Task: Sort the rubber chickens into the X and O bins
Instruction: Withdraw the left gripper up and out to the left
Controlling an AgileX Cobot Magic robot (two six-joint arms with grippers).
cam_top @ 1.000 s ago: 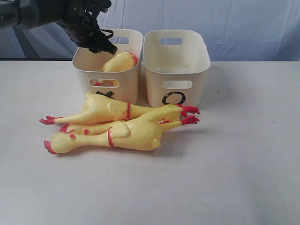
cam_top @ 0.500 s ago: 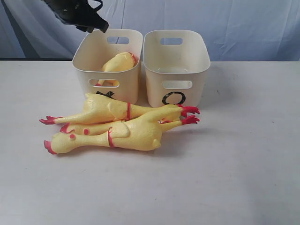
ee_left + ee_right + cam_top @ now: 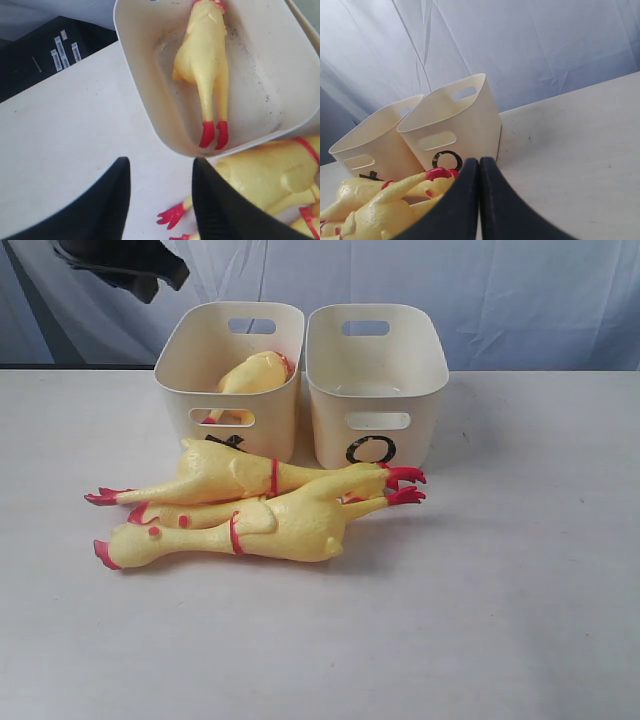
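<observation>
One yellow rubber chicken (image 3: 256,372) lies inside the X bin (image 3: 190,350), its red feet toward the front wall; the left wrist view shows this chicken (image 3: 204,60) and the X bin (image 3: 135,90) from above. The O bin (image 3: 425,390) stands to its right and looks empty. Three more chickens lie piled on the table before the bins: a large front one (image 3: 270,530), one behind (image 3: 225,475), a smaller one (image 3: 195,512) between. My left gripper (image 3: 150,275) hangs open and empty, high and left of the X bin (image 3: 161,167). My right gripper (image 3: 479,162) is shut, well above the table, out of the exterior view.
The white table (image 3: 480,620) carries everything, with a blue-white cloth backdrop (image 3: 520,300) behind. In the right wrist view the O bin (image 3: 455,125) and the pile's red feet (image 3: 437,173) lie just beyond the shut fingers. A dark floor strip (image 3: 45,55) borders the table.
My left gripper has lifted away from the X bin and drawn up and to the left. The chicken stays in the bin. The pile has not moved.
</observation>
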